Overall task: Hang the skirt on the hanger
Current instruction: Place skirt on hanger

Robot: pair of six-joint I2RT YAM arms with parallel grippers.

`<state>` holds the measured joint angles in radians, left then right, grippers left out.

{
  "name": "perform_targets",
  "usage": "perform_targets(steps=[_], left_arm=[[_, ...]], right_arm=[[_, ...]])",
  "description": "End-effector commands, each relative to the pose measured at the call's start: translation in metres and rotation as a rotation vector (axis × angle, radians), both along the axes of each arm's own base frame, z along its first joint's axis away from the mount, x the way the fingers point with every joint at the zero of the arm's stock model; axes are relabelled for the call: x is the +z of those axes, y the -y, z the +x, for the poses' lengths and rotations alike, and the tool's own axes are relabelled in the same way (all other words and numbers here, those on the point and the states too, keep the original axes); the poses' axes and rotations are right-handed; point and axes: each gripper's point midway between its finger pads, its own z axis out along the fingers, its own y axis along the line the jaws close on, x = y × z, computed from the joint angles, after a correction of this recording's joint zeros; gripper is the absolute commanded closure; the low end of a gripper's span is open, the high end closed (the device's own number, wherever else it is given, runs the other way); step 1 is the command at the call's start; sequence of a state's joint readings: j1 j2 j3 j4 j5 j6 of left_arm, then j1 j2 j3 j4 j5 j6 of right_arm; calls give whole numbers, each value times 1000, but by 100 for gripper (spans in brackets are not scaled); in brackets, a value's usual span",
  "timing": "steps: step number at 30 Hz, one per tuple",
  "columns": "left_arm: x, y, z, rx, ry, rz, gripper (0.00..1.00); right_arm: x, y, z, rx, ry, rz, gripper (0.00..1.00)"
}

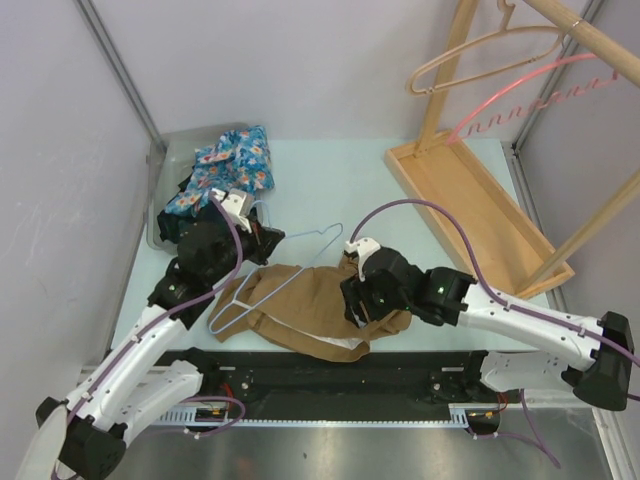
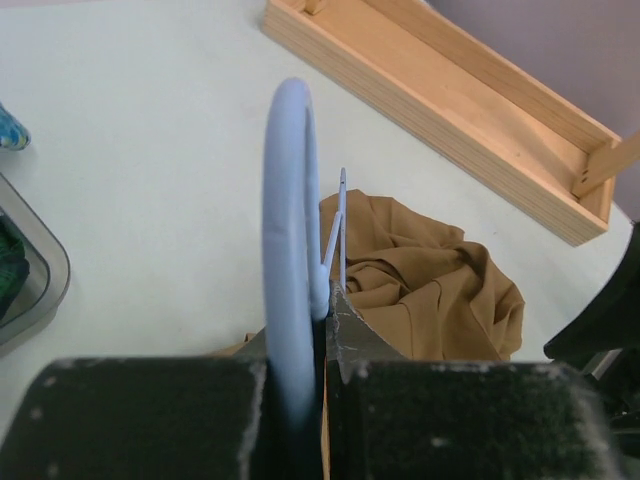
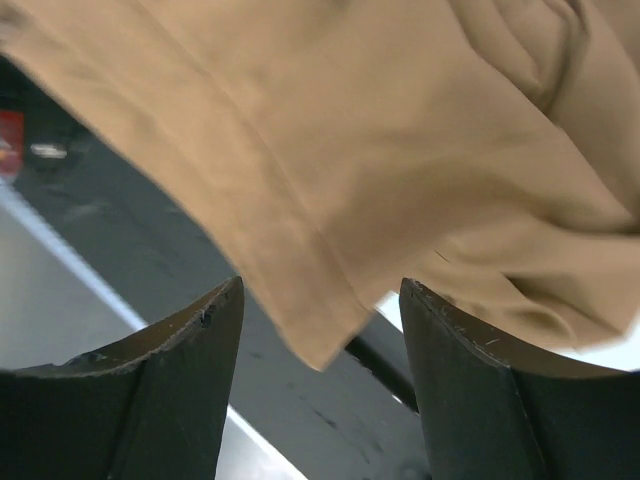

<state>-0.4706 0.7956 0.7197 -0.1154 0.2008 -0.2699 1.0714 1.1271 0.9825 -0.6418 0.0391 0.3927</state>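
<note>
Over the skirt (image 1: pixel 300 303), right gripper (image 3: pixel 320 300) agape; left gripper (image 2: pixel 320 366) tight around the hanger (image 2: pixel 287 220).

The left arm (image 1: pixel 130 370) and right arm (image 1: pixel 530 325) have glossy white shells on their lower links and black housings at the joints and wrists. A purple cable (image 1: pixel 430 212) loops along each. A small green light (image 1: pixel 440 293) glows on each black forearm, possibly a status lamp. The right end effector (image 3: pixel 320 300) has matte black fingers (image 3: pixel 170 390) with curved, scuffed edges. The left end effector (image 2: pixel 322 370) shows black, speckled blocks.
</note>
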Motion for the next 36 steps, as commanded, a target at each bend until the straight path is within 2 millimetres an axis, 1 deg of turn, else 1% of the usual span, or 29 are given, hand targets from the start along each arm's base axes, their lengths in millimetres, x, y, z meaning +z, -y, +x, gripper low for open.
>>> perform_targets(steps=[1,3,5,6,10,12,13,16,17,19,20,21,22,23,24,25,29,30,32,33,34,35,36], left_arm=[[19,-3,13,56,31,-26,100],[18,-1,15,52,28,-22,100],[17,0,17,51,24,-20,100],[17,0,17,51,25,-22,100],[14,1,17,47,20,-23,100],[11,1,18,47,12,-21,100],[10,1,18,47,8,-21,100],[9,1,17,46,7,-20,100],[9,1,17,46,7,-20,100],[10,0,16,47,11,-20,100],[10,0,15,48,13,-18,100],[10,-1,14,49,12,-15,100],[10,-2,13,52,15,-11,100],[10,-3,13,53,13,-7,100],[9,-4,12,50,12,-3,100],[9,-4,11,50,13,0,100],[9,-4,9,43,13,5,100],[9,-3,9,36,14,6,100],[14,-4,8,36,25,3,100],[16,-4,8,37,29,3,100],[22,-5,9,45,43,-2,100],[27,-6,9,48,55,-9,100],[32,-6,10,50,71,-17,100]], right_arm=[[-7,21,8,-106,91,-136,32],[-15,20,-3,-64,100,-184,31],[-22,23,-10,-40,91,-225,30],[-27,19,-19,0,91,-245,29],[-31,15,-33,44,90,-261,27],[-35,16,-37,53,84,-282,26],[-40,18,-40,55,79,-309,26],[-49,24,-38,39,99,-369,28],[-54,25,-36,29,103,-393,29],[-61,28,-33,7,104,-419,39],[-65,30,-28,-29,110,-436,46],[-66,32,-26,-53,116,-441,64],[-65,35,-23,-74,120,-446,74],[-61,39,-17,-115,139,-443,83],[-59,40,-14,-152,134,-429,97],[-56,43,-11,-177,138,-421,100],[-37,55,8,-290,156,-356,100],[-32,61,17,-321,151,-339,100],[-27,58,30,-353,126,-289,100],[-24,65,44,-402,119,-268,100],[-19,59,55,-399,131,-230,100],[-17,54,60,-396,115,-196,100],[-16,54,68,-408,110,-175,100]])
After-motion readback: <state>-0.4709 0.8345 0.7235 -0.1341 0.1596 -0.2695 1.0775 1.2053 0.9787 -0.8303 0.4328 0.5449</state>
